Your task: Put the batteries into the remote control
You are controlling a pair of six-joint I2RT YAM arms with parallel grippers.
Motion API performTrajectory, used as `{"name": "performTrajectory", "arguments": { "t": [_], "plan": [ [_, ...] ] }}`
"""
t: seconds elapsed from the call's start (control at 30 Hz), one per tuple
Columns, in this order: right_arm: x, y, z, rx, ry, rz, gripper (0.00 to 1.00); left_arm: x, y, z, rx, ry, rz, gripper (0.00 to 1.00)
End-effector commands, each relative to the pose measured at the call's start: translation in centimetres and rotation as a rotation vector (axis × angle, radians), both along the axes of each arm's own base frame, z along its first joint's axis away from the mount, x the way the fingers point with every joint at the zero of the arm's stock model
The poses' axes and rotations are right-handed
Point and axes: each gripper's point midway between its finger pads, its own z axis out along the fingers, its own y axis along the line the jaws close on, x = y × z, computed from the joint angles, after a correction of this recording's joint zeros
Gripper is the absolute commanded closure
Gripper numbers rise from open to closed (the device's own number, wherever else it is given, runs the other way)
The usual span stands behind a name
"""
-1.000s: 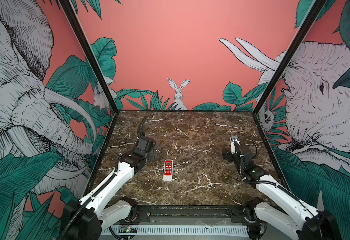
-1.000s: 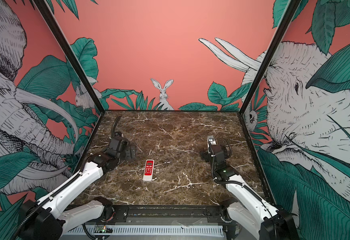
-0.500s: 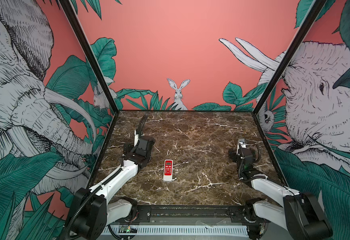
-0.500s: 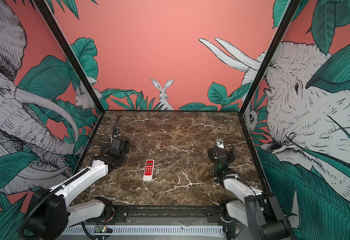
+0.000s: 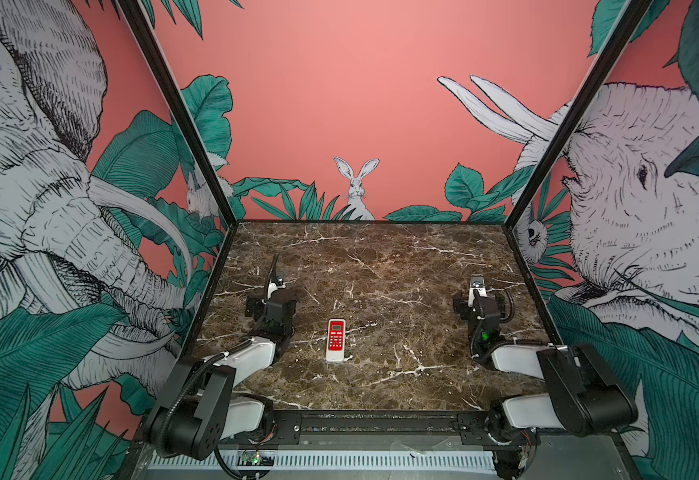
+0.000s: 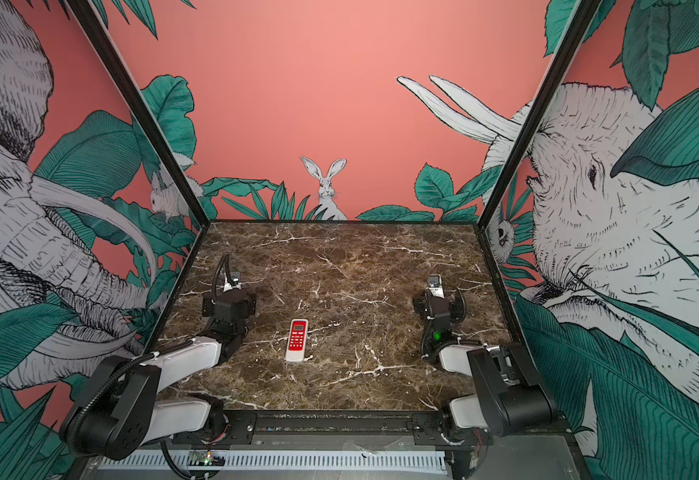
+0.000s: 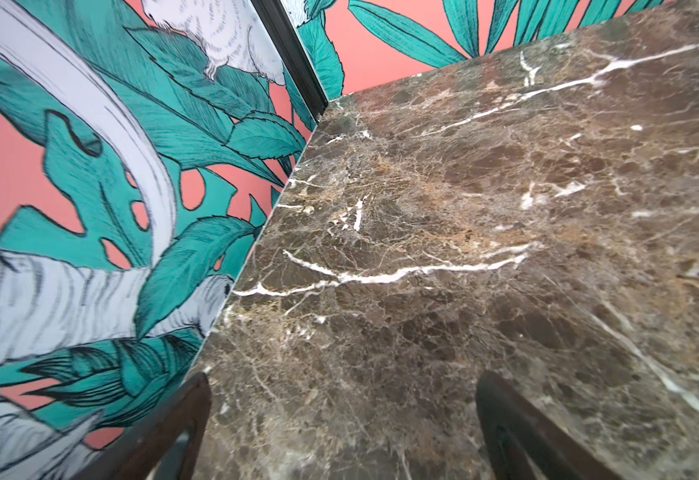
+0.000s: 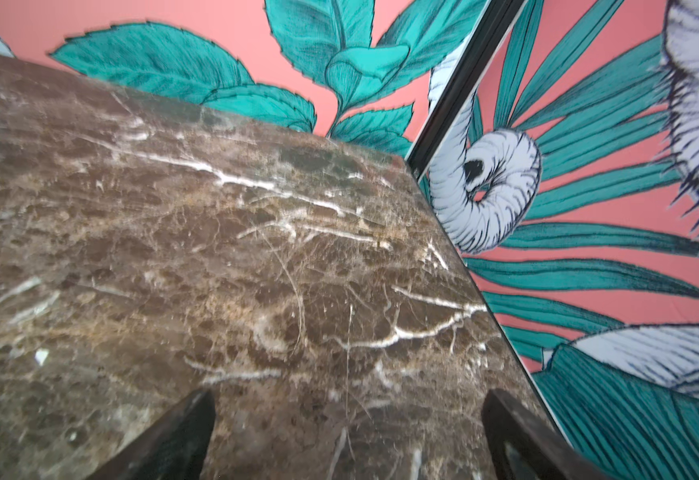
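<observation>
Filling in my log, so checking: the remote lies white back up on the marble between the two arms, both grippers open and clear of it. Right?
No. The remote control lies red button side up, not back up, as both top views show. The rest holds: it is on the marble table between the arms, with the left gripper and right gripper open and clear of it.

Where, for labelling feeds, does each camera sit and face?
Both top views: above the front edge, facing the back wall; left arm, right arm, remote control.
Left wrist: on the left arm, facing the table's far-left corner; left fingers apart.
Right wrist: on the right arm, facing far-right corner; right fingers apart.
Shared: the table.
</observation>
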Motion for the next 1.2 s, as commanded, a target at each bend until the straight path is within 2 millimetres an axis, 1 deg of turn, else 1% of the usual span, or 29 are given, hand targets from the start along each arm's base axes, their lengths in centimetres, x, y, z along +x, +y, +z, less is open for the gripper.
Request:
{"name": "performTrajectory", "arguments": {
  "t": [0.0,0.1,0.2,0.37,0.4,0.5,0.67,0.83,0.97,1.17],
  "plan": [
    [0.7,-0.3,1.8,0.012,-0.113,-0.007,0.01,1.5,-0.7,2.0,-0.044,-0.125,-0.049,0.0],
    [1.0,-0.2,1.1,0.018,-0.113,0.002,0.01,1.8,-0.3,2.1,-0.049,-0.146,-0.042,0.0],
    [0.9,-0.3,1.0,0.027,-0.115,0.001,0.01,2.3,0.0,2.2,-0.06,-0.166,-0.047,0.01],
    [1.2,-1.3,0.3,0.065,-0.122,-0.023,0.01,3.0,0.1,1.0,-0.067,-0.183,-0.07,0.01],
    [1.1,-1.4,0.1,0.064,-0.122,-0.027,0.01,3.2,-0.1,1.1,-0.059,-0.199,-0.086,0.01],
    [1.3,-1.4,0.0,0.068,-0.113,-0.032,0.01,3.4,-0.8,0.7,-0.071,-0.164,-0.126,0.01],
    [2.3,-1.8,-0.5,0.07,-0.055,-0.061,0.01,4.2,-0.8,0.4,-0.092,-0.13,-0.141,0.0],
    [2.6,-2.4,-0.7,0.095,-0.038,-0.072,0.01,5.6,-0.4,-0.6,-0.154,-0.06,-0.165,0.0],
    [2.7,-3.3,-1.0,0.139,-0.019,-0.093,0.01,5.7,-0.3,-0.8,-0.164,-0.053,-0.167,0.0],
    [2.8,-3.4,-1.0,0.142,-0.02,-0.093,0.01,5.6,-0.4,-0.8,-0.162,-0.051,-0.169,0.0]
  ]
}}
